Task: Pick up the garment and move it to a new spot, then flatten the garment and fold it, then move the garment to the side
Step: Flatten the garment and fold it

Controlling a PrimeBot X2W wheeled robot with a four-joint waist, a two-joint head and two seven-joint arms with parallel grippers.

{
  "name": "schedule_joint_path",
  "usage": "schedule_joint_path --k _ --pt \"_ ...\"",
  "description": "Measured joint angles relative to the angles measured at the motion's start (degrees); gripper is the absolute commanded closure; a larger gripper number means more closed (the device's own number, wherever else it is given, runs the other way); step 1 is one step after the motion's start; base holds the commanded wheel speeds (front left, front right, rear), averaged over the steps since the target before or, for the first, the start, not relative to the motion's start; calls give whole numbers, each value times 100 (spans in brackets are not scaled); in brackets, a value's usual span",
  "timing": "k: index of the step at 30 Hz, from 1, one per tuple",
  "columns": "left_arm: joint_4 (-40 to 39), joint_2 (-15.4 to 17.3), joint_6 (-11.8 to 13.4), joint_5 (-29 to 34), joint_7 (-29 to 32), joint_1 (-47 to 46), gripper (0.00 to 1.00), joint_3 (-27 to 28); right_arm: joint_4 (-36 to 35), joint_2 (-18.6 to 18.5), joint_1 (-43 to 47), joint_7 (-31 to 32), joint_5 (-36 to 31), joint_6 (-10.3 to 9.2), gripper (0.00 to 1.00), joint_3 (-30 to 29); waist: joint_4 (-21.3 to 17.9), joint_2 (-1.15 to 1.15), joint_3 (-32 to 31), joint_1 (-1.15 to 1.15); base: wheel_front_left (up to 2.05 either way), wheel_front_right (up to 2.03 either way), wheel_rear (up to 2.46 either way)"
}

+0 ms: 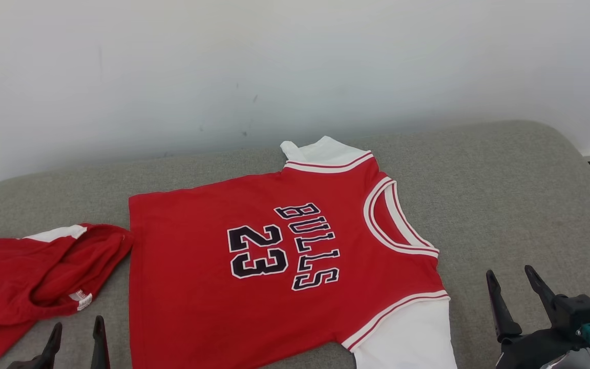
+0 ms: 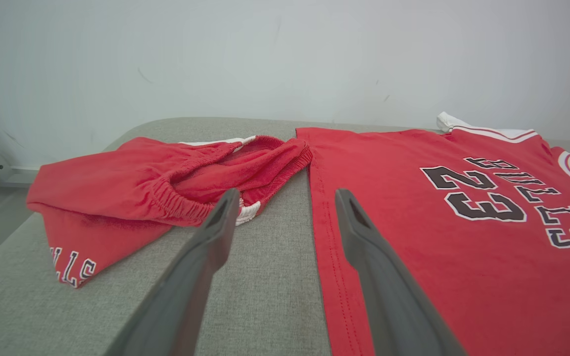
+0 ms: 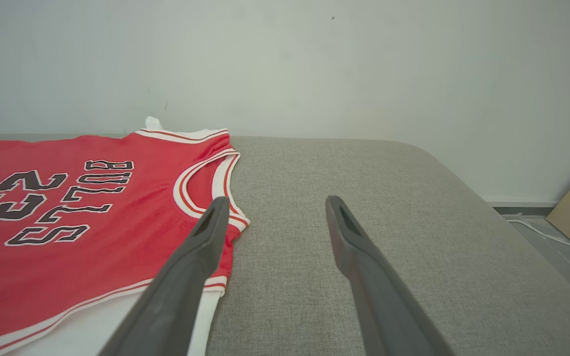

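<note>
a red jersey [image 1: 274, 256] is laid flat, print up, in the middle of a grey cushion [image 1: 505, 195], with its collar turned to the right. red shorts [image 1: 28, 282] are bunched against its hem at the left. the left tool [image 1: 79, 323] and right tool [image 1: 509, 271] are both spread wide and empty, the left by the hem, the right beside the collar.

Red jersey [image 2: 403, 207] beside crumpled shorts [image 2: 117, 178]
</note>
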Motion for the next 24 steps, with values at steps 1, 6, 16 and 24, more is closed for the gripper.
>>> schedule_joint_path --k 1,6,16,24 --pt "0 -10 0 14 16 0 0 8 0 7 11 0 -5 0 0 -8 -1 0 -1 0 0 0 0" --pt "22 -92 0 71 100 10 0 141 15 41 29 0 -54 0 0 -45 10 0 -8 0 0 0 0" --pt "26 -199 0 165 221 21 0 177 99 46 35 0 -105 0 0 -69 56 0 -30 0 0 0 0" --pt "-34 -223 -1 323 410 17 0 -36 77 45 226 1 -125 0 0 -101 179 0 -66 -1 0 0 0"
